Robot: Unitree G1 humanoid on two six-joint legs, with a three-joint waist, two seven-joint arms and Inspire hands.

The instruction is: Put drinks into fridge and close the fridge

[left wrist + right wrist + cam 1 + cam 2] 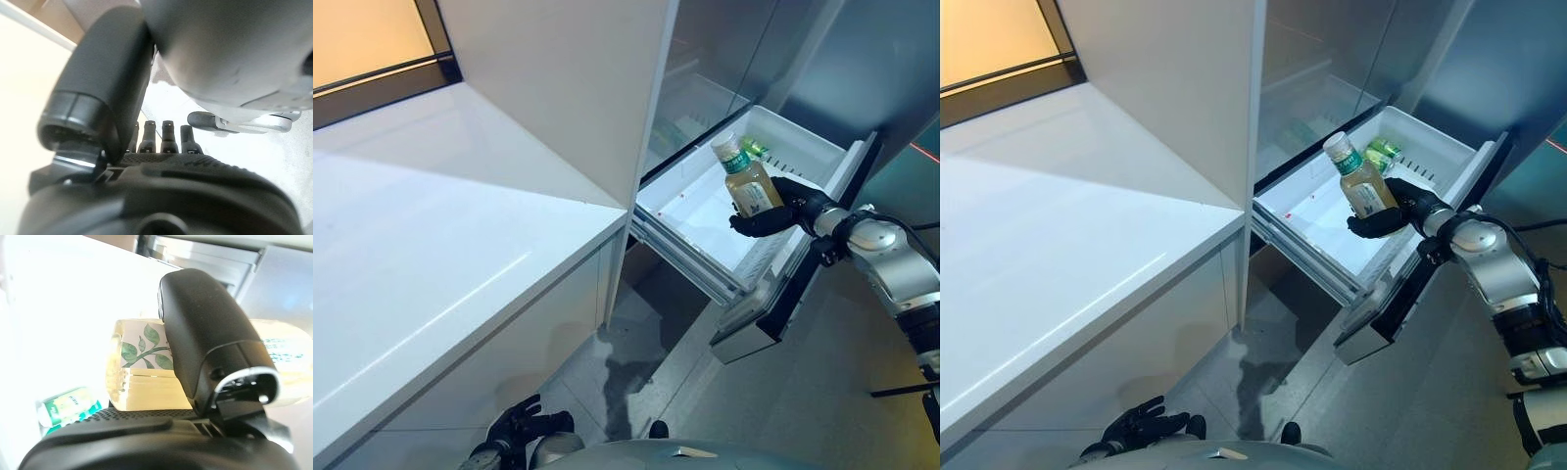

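Holding a drink bottle (749,180) over the open fridge drawer (705,211), the right hand (781,211) is in the middle of the putting-in step. Its fingers (1371,227) and thumb (205,340) are curled tight around the bottle, which has a white cap, a leafy green label and pale yellow drink inside. The bottle leans a bit and hangs above the white drawer floor, not touching it. A green can (756,148) already lies near the back corner of the drawer.

Next, the hand likely needs to go down, set the bottle in a bare part of the drawer, and let go. The drawer looks smooth, so the bottle may roll if laid on its side. After that, the drawer has to be pushed in to close the fridge (724,59).

The left hand (521,423) hangs low near the floor (646,367), with its fingers (168,134) loose and holding nothing.

A long white desk (440,235) stands bare beside the fridge. The floor is grey tile.
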